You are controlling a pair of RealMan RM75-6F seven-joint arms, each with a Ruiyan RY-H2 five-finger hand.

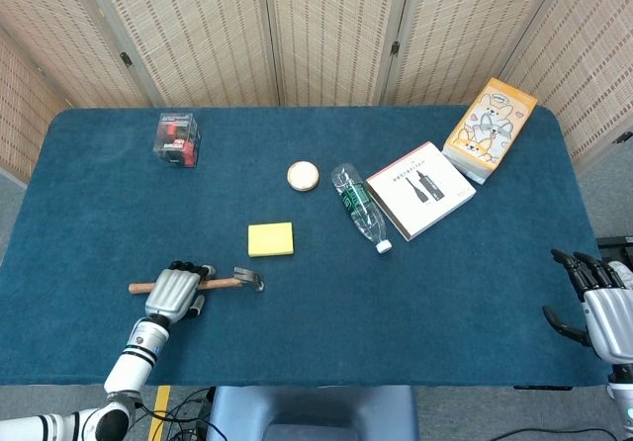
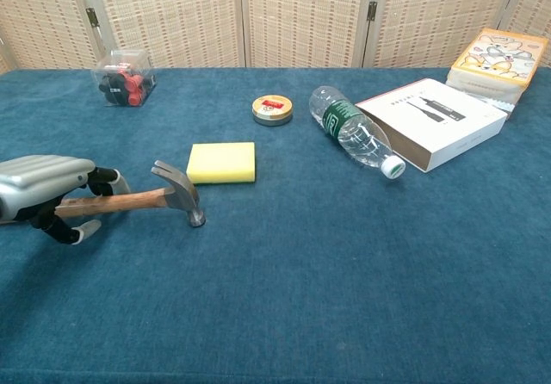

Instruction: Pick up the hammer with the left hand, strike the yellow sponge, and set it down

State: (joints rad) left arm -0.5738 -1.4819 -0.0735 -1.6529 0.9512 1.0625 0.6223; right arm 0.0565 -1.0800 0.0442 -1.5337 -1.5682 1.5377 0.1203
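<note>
Hammer (image 2: 146, 198) lies on our counter (image 2: 344, 272), our left hand (image 2: 47, 190) curled around its handle. Our right hand (image 1: 598, 301) hangs loose, fingers spread. Yellow sponge (image 2: 222, 162) sits just beyond the hammerhead.

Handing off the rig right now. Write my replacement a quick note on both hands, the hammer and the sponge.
Left hand: fingers curled around the hammer handle, hammer on the table; a firm grip cannot be confirmed.
Right hand: open, idle at the table's right edge.
Sponge: flat on the table just beyond the hammer head.
Done: reach to the handle.
Left: secure the grip, lift, strike the sponge, set the hammer down.
</note>
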